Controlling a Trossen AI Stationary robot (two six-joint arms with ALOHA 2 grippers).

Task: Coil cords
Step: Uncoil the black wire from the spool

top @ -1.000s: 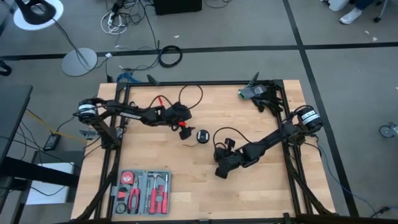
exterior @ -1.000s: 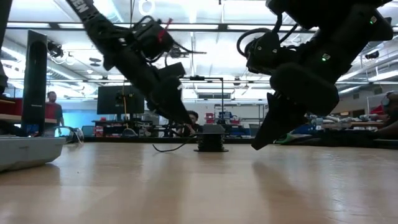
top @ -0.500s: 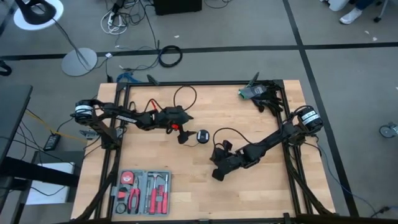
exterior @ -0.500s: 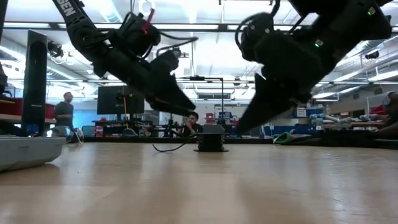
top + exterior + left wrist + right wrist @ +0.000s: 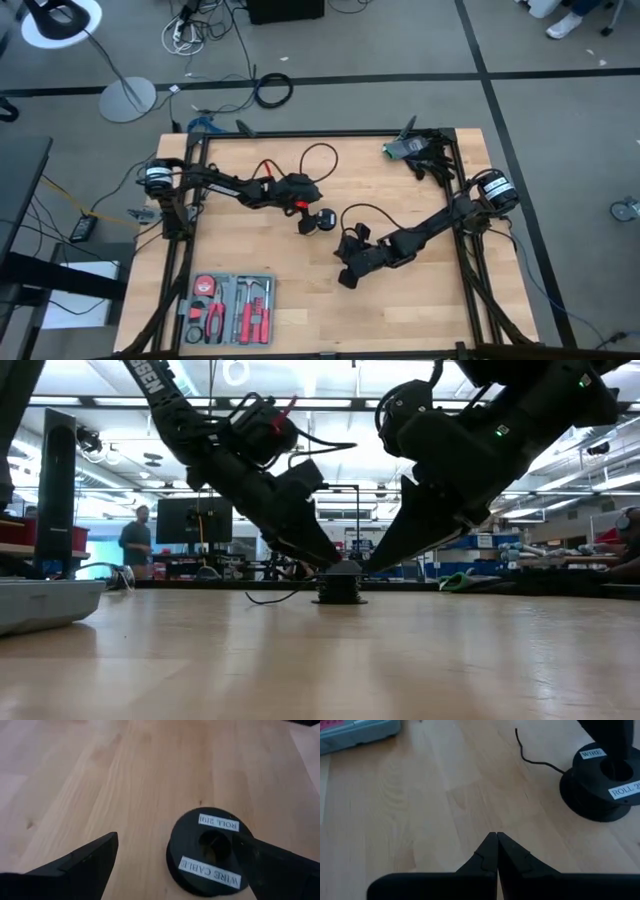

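Note:
The cord is a thin black wire whose loose tail (image 5: 535, 759) lies on the table and runs to a small round black spool (image 5: 207, 854) with white labels. The spool stands flat on the wood (image 5: 323, 220) near the table's middle. My left gripper (image 5: 177, 839) is open and slants down from the table's left, with one finger on either side of the spool (image 5: 338, 588). My right gripper (image 5: 497, 837) is shut, empty and clear of the table, a little nearer the front edge than the spool (image 5: 347, 279). My left gripper comes at the spool slanting down from the table's left. One finger (image 5: 272, 867) overlaps the spool's rim (image 5: 244, 845), and I cannot tell whether it touches. The other finger (image 5: 85, 865) stands apart from the spool.
A grey tool case (image 5: 228, 308) lies at the near left of the table. A green and black object (image 5: 405, 150) sits at the far right corner. Bare wood lies between the spool and the front edge. A person (image 5: 135, 540) stands in the room behind the table.
My left gripper has moved toward the table's right and down onto the spool, staying open, and now has a finger on either side of it. My right gripper, still shut, has tipped flatter, so its fingertips stand higher above the table. The spool has kept its place.

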